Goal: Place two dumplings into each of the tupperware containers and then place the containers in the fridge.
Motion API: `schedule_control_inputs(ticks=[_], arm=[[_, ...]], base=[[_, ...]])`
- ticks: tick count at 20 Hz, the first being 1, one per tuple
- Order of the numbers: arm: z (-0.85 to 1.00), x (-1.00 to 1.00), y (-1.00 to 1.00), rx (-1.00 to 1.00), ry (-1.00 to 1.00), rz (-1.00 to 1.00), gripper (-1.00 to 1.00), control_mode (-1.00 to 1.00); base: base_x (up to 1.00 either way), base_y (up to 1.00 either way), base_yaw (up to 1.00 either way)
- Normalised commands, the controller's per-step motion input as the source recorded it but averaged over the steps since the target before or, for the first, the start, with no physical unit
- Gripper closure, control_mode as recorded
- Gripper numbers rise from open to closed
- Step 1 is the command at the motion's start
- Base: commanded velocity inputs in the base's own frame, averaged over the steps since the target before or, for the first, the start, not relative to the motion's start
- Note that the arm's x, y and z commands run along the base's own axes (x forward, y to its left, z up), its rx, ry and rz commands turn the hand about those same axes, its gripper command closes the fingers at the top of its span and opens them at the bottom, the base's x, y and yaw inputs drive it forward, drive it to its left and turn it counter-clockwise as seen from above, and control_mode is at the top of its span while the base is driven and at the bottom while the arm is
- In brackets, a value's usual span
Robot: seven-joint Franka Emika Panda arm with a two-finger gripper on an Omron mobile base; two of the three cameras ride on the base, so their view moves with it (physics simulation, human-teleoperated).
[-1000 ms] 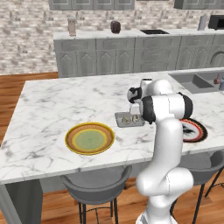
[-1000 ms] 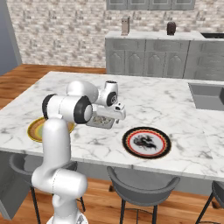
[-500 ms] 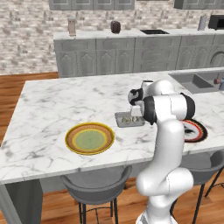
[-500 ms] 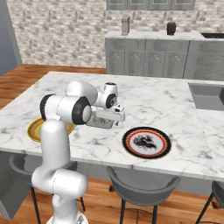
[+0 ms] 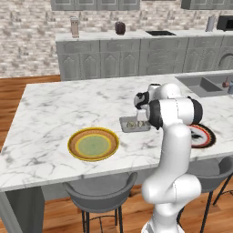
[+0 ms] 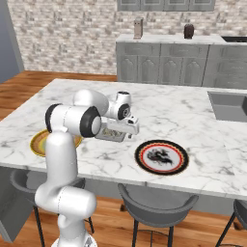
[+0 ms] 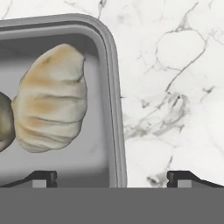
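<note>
Only the arm shifted since a second ago, hand slightly lower. Yellow plate (image 5: 93,144) left on the counter (image 5: 54,113), then container (image 7: 111,100) with a dumpling (image 7: 50,98), rim between the wide-spread gripper (image 7: 112,177) tips. Black-red plate (image 6: 161,157) right.
</note>
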Motion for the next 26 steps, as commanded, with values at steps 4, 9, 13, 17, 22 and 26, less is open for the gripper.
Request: schedule_control_inputs(ticks=[4, 9, 13, 17, 22, 26], arm=[[-0.03, 0.0, -0.1, 0.02, 0.0, 0.0, -1.0, -1.0], [-0.07, 0.0, 0.0, 0.0, 0.0, 0.0, -1.0, -1.0], [-0.13, 0.0, 0.0, 0.0, 0.0, 0.0, -1.0, -1.0], [-0.23, 0.0, 0.0, 0.0, 0.0, 0.0, -1.0, -1.0], [-0.19, 0.0, 0.0, 0.0, 0.0, 0.0, -1.0, -1.0], [-0.13, 0.0, 0.0, 0.0, 0.0, 0.0, -1.0, -1.0]], base=[[0.0, 0.0, 0.0], [0.0, 0.0, 0.0], [0.0, 0.0, 0.0], [0.0, 0.0, 0.0], [0.0, 0.0, 0.0], [0.0, 0.0, 0.0]])
